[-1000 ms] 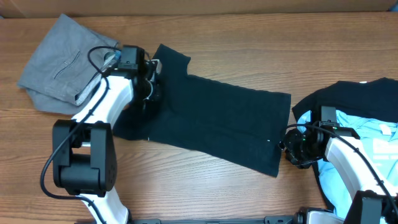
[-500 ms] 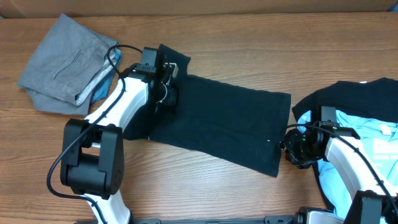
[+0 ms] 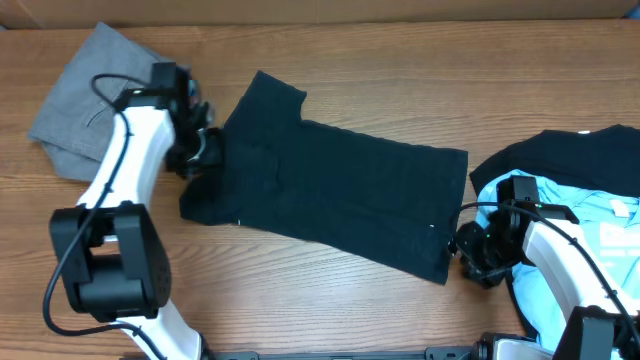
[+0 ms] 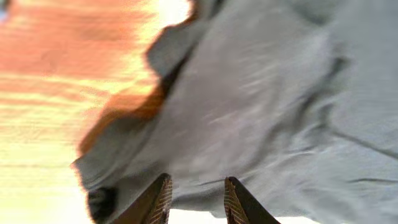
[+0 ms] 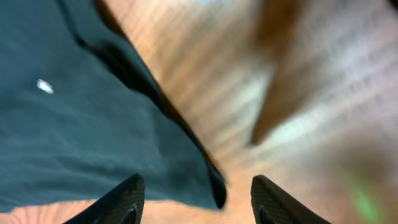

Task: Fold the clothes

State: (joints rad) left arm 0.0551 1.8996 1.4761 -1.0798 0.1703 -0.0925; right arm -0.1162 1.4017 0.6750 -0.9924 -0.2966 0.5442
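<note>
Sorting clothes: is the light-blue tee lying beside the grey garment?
No, the light-blue tee lies at the right edge, the grey garment far left.

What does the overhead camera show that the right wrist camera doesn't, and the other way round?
Only overhead: the whole dark navy T-shirt spread flat, a grey garment by the left arm, and a light-blue tee with a black garment on the right side. Only right wrist: a close look at the right end effector, its fingers spread with nothing gripped. Both: the T-shirt's corner, its small white mark and the wooden table.
</note>
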